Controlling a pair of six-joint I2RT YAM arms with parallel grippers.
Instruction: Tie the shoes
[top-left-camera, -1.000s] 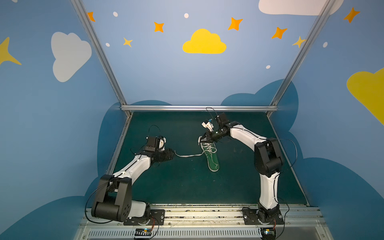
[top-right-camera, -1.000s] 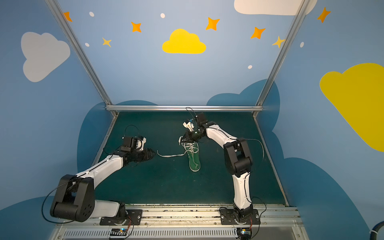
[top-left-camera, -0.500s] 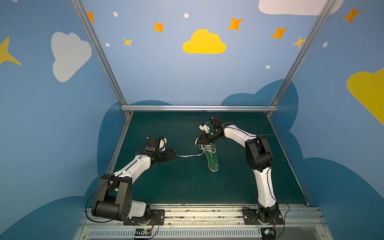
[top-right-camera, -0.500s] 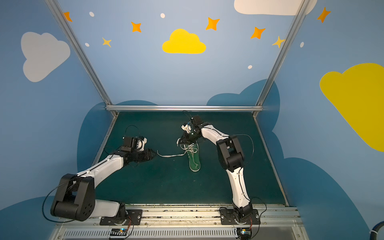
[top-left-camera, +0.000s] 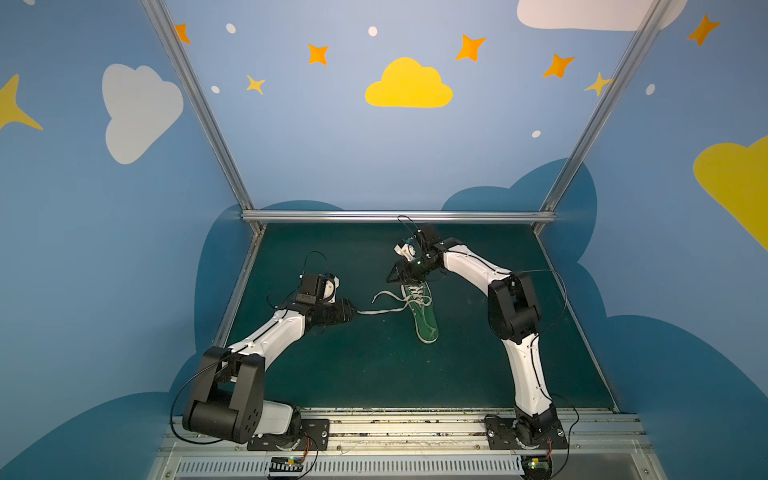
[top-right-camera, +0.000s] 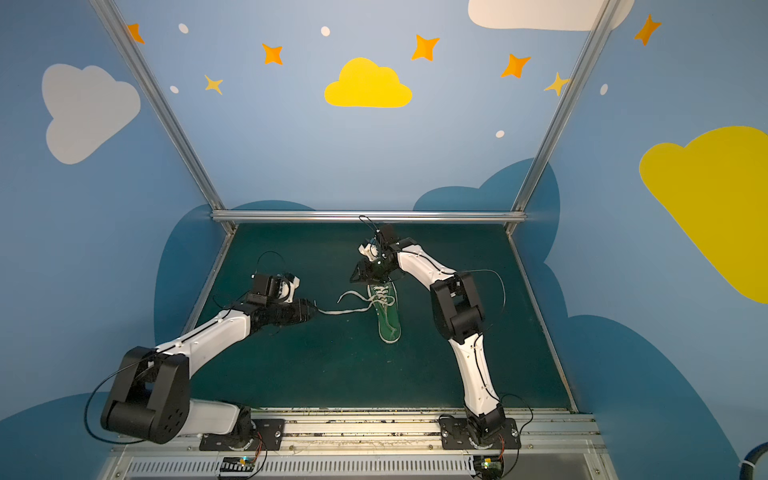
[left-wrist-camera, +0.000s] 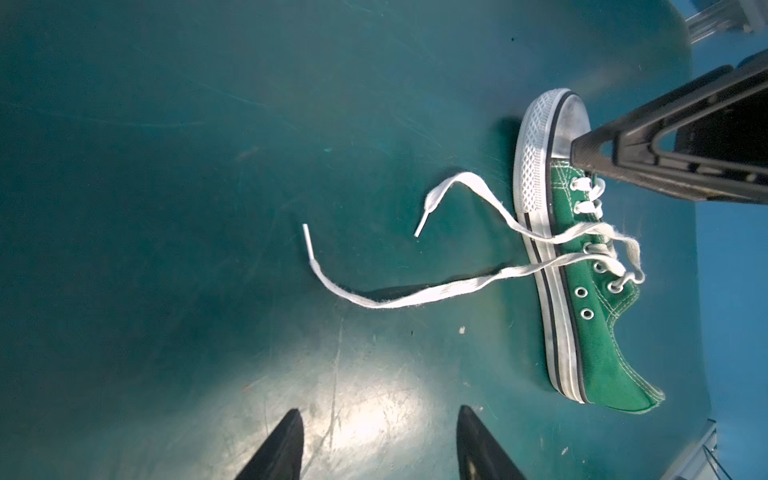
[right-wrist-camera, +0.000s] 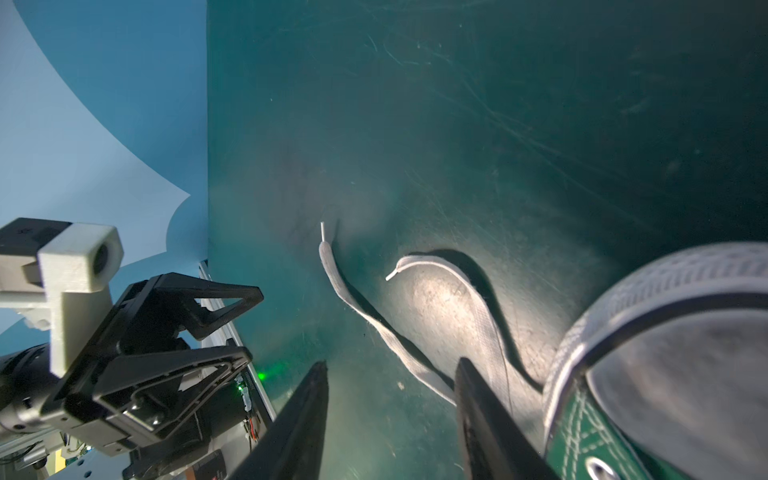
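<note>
The shoes are a single green sneaker (top-left-camera: 423, 312) (top-right-camera: 387, 312) lying on the dark green mat with its white toe cap toward the back wall. Two loose white laces (left-wrist-camera: 415, 293) trail from its eyelets across the mat toward my left gripper (top-left-camera: 354, 313), which is open and holds nothing. In the left wrist view my left gripper (left-wrist-camera: 378, 419) is short of the lace ends. My right gripper (top-left-camera: 391, 277) hovers open over the toe cap (right-wrist-camera: 665, 332). In the right wrist view one lace (right-wrist-camera: 374, 328) passes behind a finger (right-wrist-camera: 482, 411) of my right gripper (right-wrist-camera: 390, 368), ungripped.
An aluminium rail (top-left-camera: 395, 216) and blue walls close the mat at the back and sides. The arm bases stand on the metal rail (top-left-camera: 395, 428) at the front. Bare mat (top-left-camera: 374, 374) lies between the shoe and the front edge.
My right gripper has opened from shut and shifted a little left at the shoe's toe. The left arm has moved slightly right.
</note>
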